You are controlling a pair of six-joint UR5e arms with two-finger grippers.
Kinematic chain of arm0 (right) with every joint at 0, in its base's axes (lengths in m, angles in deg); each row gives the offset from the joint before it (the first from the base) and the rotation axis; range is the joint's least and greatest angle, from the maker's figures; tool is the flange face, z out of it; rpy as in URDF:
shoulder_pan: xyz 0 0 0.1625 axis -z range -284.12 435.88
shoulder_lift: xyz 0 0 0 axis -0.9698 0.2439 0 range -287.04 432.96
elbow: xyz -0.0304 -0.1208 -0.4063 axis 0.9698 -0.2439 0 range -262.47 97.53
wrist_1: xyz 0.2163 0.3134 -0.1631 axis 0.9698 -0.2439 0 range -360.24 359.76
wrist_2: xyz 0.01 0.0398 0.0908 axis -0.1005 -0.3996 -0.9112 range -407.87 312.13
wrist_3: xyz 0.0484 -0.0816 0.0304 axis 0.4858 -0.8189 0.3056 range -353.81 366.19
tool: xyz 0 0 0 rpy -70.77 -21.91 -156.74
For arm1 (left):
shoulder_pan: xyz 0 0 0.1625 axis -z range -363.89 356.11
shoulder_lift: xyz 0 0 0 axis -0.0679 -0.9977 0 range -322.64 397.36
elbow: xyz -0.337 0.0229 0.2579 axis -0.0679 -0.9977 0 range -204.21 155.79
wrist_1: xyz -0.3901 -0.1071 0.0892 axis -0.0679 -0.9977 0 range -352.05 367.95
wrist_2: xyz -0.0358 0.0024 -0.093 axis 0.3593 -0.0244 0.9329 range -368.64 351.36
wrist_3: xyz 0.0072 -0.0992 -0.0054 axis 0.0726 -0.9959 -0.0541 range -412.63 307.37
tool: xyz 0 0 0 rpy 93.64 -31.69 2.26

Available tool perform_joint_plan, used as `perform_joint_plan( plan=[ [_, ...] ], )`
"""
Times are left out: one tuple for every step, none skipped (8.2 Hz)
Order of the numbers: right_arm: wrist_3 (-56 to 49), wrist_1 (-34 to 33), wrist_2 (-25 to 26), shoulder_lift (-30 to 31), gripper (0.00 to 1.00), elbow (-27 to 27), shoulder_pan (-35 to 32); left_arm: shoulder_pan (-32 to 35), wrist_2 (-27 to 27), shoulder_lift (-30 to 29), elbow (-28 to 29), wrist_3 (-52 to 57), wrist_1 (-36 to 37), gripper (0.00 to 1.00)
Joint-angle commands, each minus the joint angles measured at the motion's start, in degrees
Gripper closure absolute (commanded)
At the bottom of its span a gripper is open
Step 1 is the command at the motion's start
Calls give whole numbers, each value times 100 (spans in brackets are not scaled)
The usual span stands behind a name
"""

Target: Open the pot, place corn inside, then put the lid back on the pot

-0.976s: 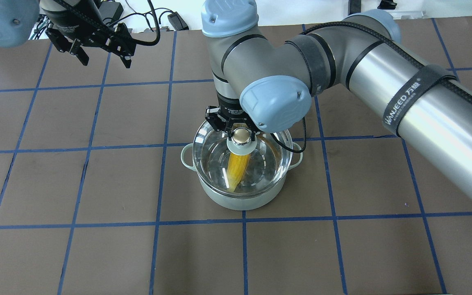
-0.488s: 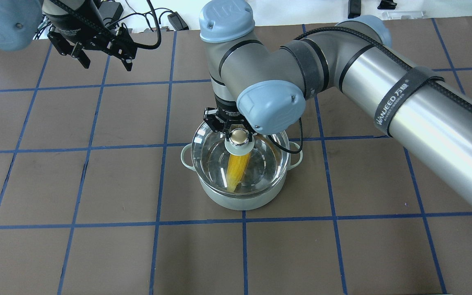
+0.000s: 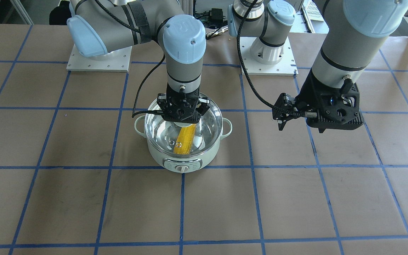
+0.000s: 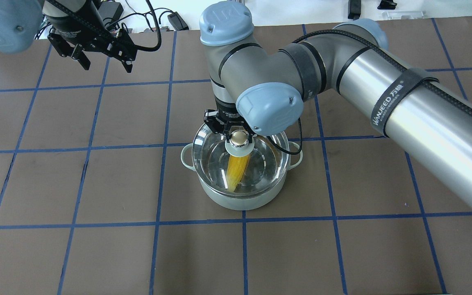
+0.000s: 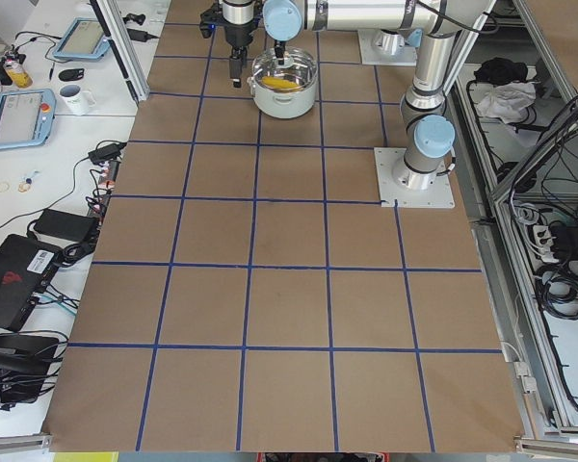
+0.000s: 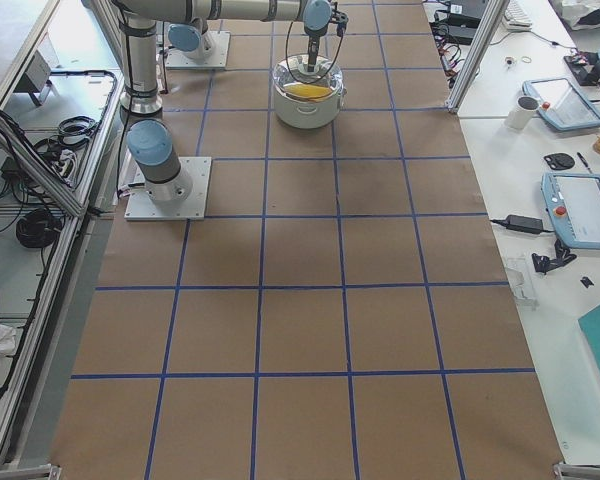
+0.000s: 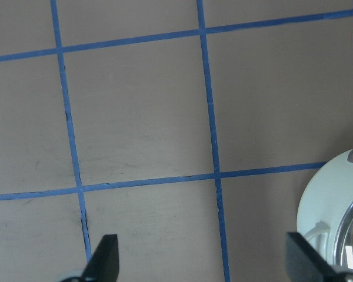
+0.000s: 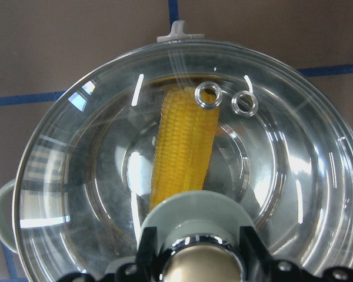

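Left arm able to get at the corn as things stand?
Probably not. The corn lies inside the pot under the glass lid, which the right gripper grips at its centre. The left gripper hangs open, well off to the side.

One pot (image 4: 242, 200) stands on the surface (image 4: 96, 184) directly beneath the right gripper (image 8: 197, 252). It holds one corn (image 4: 237, 172) and wears one lid (image 4: 213, 157). The lid has one knob (image 4: 240, 138) between that gripper's fingers and two vent holes (image 8: 207, 96). The pot shows two loop handles (image 8: 1, 217) and one dial (image 3: 181, 168). There are two grippers; the left gripper (image 4: 107, 66) is well apart.
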Motion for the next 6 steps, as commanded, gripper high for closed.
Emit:
perform_joint_plan(
  plan=[
    [-3,12,6,3,61,25,0,0,-1,7,-18,-25,19,0],
    [-3,12,16,3,61,25,0,0,-1,16,-35,-26,62,0],
    [-3,12,-2,-5,61,25,0,0,-1,33,-61,-26,54,0],
    [-3,12,-2,-5,61,25,0,0,8,33,-62,-17,63,0],
    [-81,21,-11,-14,61,25,0,0,8,33,-62,-17,63,0],
    [-47,21,-28,-14,61,33,0,9,8,25,-62,-17,63,0]
  ],
)
